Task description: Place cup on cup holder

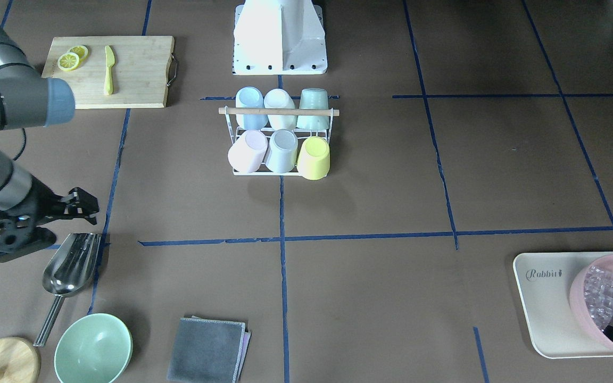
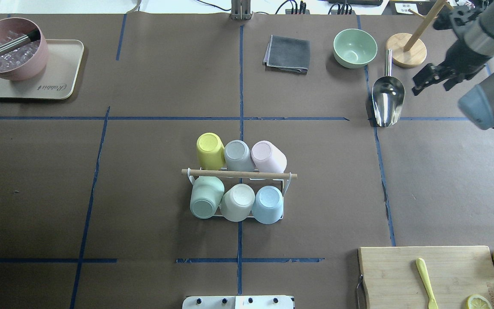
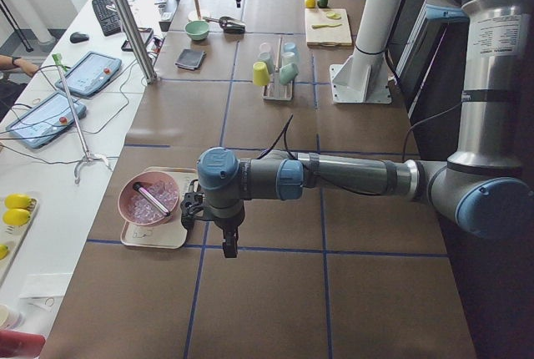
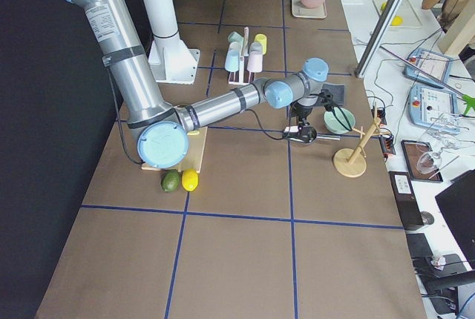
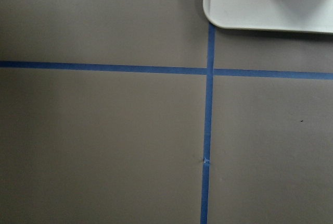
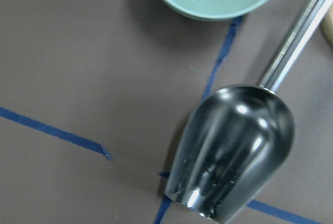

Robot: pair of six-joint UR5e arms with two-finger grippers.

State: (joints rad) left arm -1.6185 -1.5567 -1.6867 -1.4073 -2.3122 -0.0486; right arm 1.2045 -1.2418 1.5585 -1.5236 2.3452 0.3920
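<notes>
The cup holder point(image 2: 238, 174), a white wire rack with a wooden rod across its top, stands at the table's middle; it also shows in the front view point(image 1: 280, 112). Several cups sit upside down on its prongs: yellow point(image 2: 209, 150), grey point(image 2: 238, 155) and pink point(image 2: 267, 156) in the far row, green point(image 2: 206, 196), cream point(image 2: 237, 201) and blue point(image 2: 268, 204) in the near row. My right gripper point(image 2: 430, 86) is open and empty, hovering far off at the right beside a steel scoop point(image 2: 387, 101). My left gripper point(image 3: 227, 238) hangs near the tray; it is open and empty.
A green bowl point(image 2: 355, 48), a grey cloth point(image 2: 287, 53) and a wooden peg stand point(image 2: 406, 50) lie at the far right. A cutting board point(image 2: 431, 274) with a knife and lemon is near right. A tray point(image 2: 58, 81) with a pink ice bowl point(image 2: 9, 53) is far left.
</notes>
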